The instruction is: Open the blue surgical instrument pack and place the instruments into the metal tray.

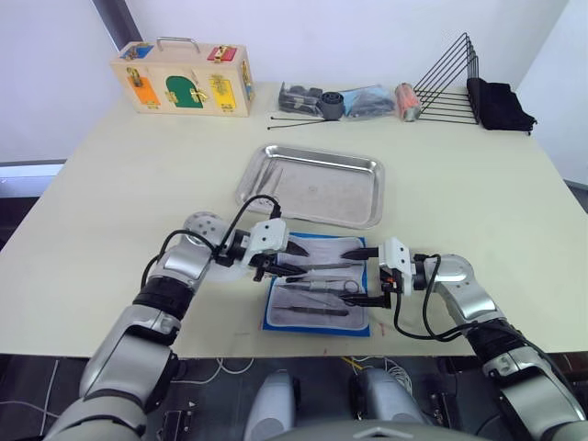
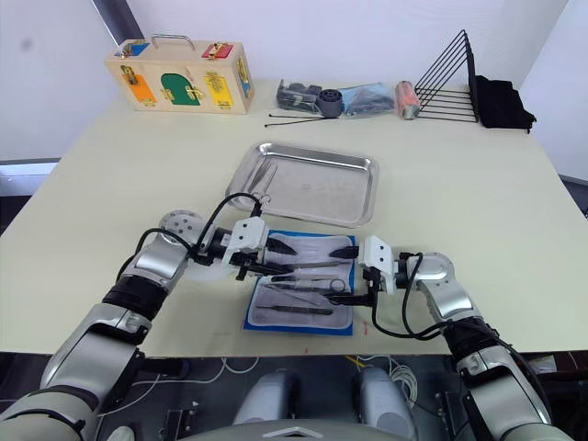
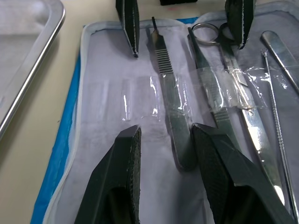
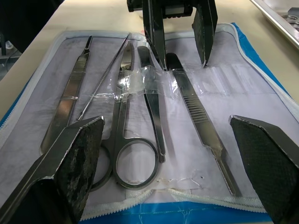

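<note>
Steel instruments (image 4: 154, 112), stiff and slippery, lie sleeved in the opened pack (image 1: 317, 285) beside the tray (image 1: 312, 184); we grip none of them. Left gripper (image 1: 292, 261) and right gripper (image 1: 369, 276) both gape, empty.

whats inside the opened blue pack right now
On the grey-white lining of the opened flat blue fabric pack: ring-handled silver scissors, a ridged flat handle and thin probes, under clear sleeves. Their tips are partly covered.

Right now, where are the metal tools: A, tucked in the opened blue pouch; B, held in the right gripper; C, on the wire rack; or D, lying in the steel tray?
A: the tools lie under clear sleeves in the opened blue pouch.
</note>
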{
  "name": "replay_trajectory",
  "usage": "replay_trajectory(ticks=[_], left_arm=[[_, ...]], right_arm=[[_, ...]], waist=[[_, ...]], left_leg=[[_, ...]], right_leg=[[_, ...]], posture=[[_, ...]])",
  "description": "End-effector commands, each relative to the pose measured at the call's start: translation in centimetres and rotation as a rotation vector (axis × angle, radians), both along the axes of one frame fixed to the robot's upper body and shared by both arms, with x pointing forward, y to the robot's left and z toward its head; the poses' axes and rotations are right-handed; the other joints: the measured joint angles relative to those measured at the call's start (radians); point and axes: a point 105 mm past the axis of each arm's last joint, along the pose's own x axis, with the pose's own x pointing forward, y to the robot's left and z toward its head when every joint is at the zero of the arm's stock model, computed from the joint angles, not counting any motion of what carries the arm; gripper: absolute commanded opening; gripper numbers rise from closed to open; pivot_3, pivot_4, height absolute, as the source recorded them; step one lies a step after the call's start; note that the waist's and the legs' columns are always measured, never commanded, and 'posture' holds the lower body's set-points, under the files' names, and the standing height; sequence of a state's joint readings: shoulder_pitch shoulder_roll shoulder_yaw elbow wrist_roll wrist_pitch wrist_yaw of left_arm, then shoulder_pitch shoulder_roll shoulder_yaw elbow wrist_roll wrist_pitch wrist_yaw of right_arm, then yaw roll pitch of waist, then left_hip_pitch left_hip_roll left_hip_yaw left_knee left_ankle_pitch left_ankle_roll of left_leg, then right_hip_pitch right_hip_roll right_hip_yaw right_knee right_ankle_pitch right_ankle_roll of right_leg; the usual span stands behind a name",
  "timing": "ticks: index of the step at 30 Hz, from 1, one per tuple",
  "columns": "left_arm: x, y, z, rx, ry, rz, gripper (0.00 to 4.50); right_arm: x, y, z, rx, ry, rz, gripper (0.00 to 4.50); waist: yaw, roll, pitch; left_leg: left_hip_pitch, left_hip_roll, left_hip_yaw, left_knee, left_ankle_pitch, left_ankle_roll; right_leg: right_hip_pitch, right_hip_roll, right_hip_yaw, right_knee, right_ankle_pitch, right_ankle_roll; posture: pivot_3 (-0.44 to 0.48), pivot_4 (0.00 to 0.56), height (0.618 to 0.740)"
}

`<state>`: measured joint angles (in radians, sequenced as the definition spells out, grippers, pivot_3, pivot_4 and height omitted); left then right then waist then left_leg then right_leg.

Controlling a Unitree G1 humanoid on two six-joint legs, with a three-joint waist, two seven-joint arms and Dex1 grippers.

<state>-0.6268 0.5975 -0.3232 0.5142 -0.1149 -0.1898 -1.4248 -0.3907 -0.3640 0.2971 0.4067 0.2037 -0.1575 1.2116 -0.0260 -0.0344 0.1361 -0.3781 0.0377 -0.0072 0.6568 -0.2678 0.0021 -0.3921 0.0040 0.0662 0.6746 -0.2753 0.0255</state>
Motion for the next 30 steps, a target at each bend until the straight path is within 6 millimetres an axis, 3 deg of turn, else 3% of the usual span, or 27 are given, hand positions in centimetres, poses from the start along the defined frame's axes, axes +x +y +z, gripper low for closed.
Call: replay_trajectory(ticks=[1, 5, 6, 14, 30], left_arm=[[-0.2, 0.0, -0.5, 0.016, 0.011, -0.010, 1.86], [0.3, 0.2, -0.4, 0.008, 0.015, 0.025, 0.14], [0.4, 0.2, -0.3, 0.002, 0.014, 0.032, 0.06], [0.7, 0.3, 1.9, -0.026, 0.023, 0.030, 0.06], [0.0, 3.3, 5.1, 0.181, 0.024, 0.045, 0.06]], right_arm=[[-1.1, -1.8, -4.6, -0.122, 0.155, -0.068, 4.50], [-1.3, -1.8, -4.6, -0.125, 0.160, -0.067, 4.50], [-1.3, -1.8, -4.6, -0.125, 0.161, -0.067, 4.50], [-1.3, -1.9, -4.7, -0.129, 0.164, -0.067, 4.50], [-1.4, -1.6, -4.8, -0.122, 0.169, -0.065, 4.50]], waist=[[-0.001, 0.000, 0.000], [-0.003, 0.000, -0.001], [-0.003, 0.000, -0.001], [-0.005, 0.000, -0.001], [-0.010, 0.000, 0.000]], left_leg=[[0.000, 0.000, 0.000, 0.000, 0.000, 0.000], [0.000, 0.000, -0.001, 0.000, 0.000, 0.000], [0.000, 0.000, -0.001, 0.000, 0.000, 0.000], [0.000, 0.000, -0.001, 0.000, 0.000, 0.000], [0.000, 0.000, -0.002, 0.000, 0.000, 0.000]], right_leg=[[0.000, 0.000, 0.000, 0.000, 0.000, 0.000], [0.000, 0.000, 0.000, 0.000, 0.000, 0.000], [0.000, 0.000, 0.000, 0.000, 0.000, 0.000], [0.001, 0.000, 0.000, 0.000, 0.000, 0.000], [0.000, 0.000, -0.001, 0.001, 0.000, 0.000]], posture=[[0.000, 0.150, 0.740], [0.000, 0.150, 0.740], [0.000, 0.150, 0.740], [0.000, 0.150, 0.740], [0.000, 0.150, 0.740]])
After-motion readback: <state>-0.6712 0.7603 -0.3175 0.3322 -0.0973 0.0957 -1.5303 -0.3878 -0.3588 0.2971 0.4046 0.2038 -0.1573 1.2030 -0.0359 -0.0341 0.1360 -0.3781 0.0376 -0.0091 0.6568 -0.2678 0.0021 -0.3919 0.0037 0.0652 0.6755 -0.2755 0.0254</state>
